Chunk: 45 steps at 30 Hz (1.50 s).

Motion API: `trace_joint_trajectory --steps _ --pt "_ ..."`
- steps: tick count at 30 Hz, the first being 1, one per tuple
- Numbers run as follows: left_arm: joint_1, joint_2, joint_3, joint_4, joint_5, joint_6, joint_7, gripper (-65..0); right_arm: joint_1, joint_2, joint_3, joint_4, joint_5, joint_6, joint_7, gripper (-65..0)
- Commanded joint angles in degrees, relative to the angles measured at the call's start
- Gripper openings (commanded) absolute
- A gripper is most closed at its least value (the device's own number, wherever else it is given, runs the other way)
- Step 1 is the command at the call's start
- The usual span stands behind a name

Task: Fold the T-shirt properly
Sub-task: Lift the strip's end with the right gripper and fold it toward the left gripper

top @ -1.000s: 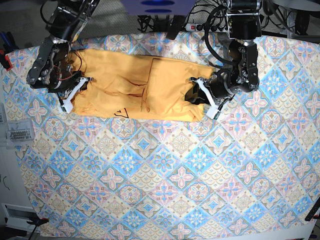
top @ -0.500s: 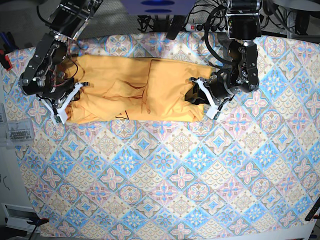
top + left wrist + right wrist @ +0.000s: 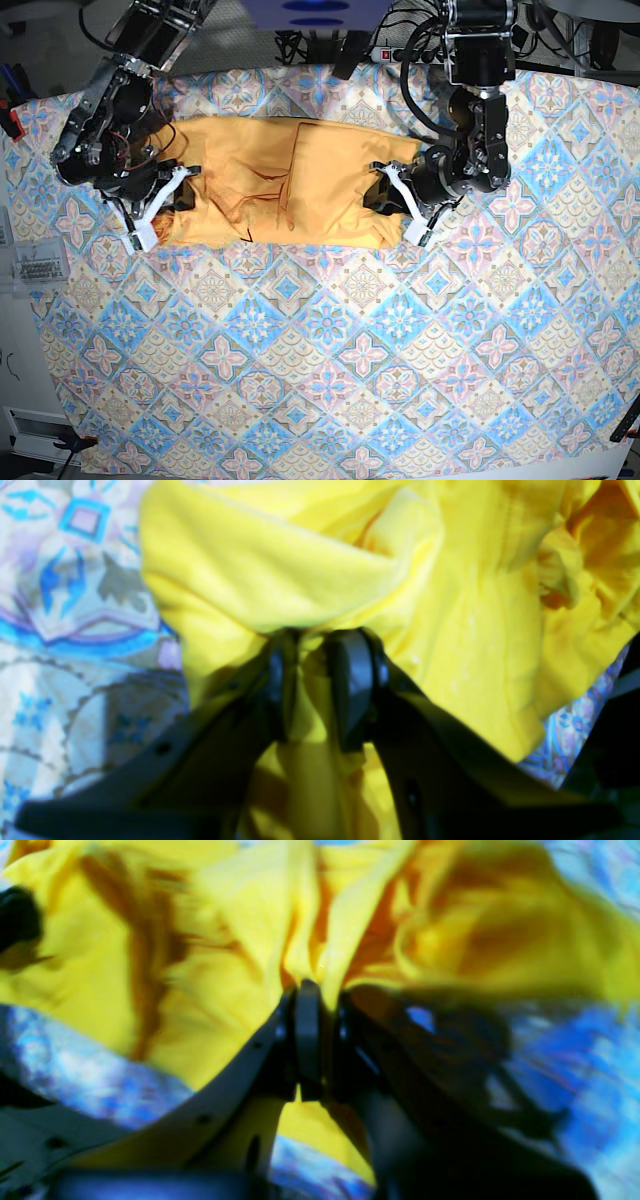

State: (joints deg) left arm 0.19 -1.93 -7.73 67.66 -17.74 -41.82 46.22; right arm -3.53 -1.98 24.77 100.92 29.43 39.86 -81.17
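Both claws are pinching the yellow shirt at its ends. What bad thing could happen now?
1. Each claw pinches only a small bunch of the T-shirt: the left claw and the right claw. The cloth might slip out if they pull.
2. The middle shows wrinkles and a loose flap in the base view, so the fold might come out crooked.
3. The shirt lies on the tablecloth, which might get dragged along.

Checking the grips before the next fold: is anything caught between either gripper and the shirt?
Nothing visible. The left gripper pinches a bunch of the T-shirt directly, and the right gripper is shut on another bunch, with only cloth between the jaws.
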Motion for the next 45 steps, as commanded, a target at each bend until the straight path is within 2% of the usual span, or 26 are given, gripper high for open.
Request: trace_joint_trajectory --steps 1,7,11,18,26,30,38,45 --pt "0.21 0.31 0.47 -0.63 3.8 1.82 3.15 -51.4 0.85 0.35 -0.64 1.19 2.17 0.14 1.17 -65.0" --pt "0.21 0.48 0.56 -0.8 3.8 1.82 2.88 -51.4 -0.12 -1.41 -3.81 1.19 4.55 0.14 1.17 -65.0" --pt "0.03 2.24 0.56 -0.8 3.89 1.82 2.88 -51.4 0.06 -2.02 -6.71 1.54 4.55 0.14 1.17 -65.0" --pt "-0.05 3.91 0.56 -0.8 3.98 1.82 1.21 -51.4 0.06 -6.86 -10.58 3.21 4.37 0.14 1.17 -65.0" --pt "-0.05 5.14 0.65 -0.8 3.89 1.82 0.77 -51.4 0.5 -6.77 -12.16 3.38 4.46 0.14 1.17 -64.8" --pt "-0.14 6.37 0.65 -0.8 3.89 1.82 0.77 -51.4 2.43 -6.59 -16.47 3.38 4.37 0.14 1.17 -64.8" --pt "-0.67 8.31 0.56 -0.45 3.8 1.82 1.12 -51.4 4.45 -6.51 -20.77 3.38 4.37 0.14 1.17 -64.8" --pt "3.99 7.08 0.39 12.3 3.28 1.82 1.65 -51.4 4.45 -5.36 -21.83 3.3 4.37 0.14 1.17 -64.8"
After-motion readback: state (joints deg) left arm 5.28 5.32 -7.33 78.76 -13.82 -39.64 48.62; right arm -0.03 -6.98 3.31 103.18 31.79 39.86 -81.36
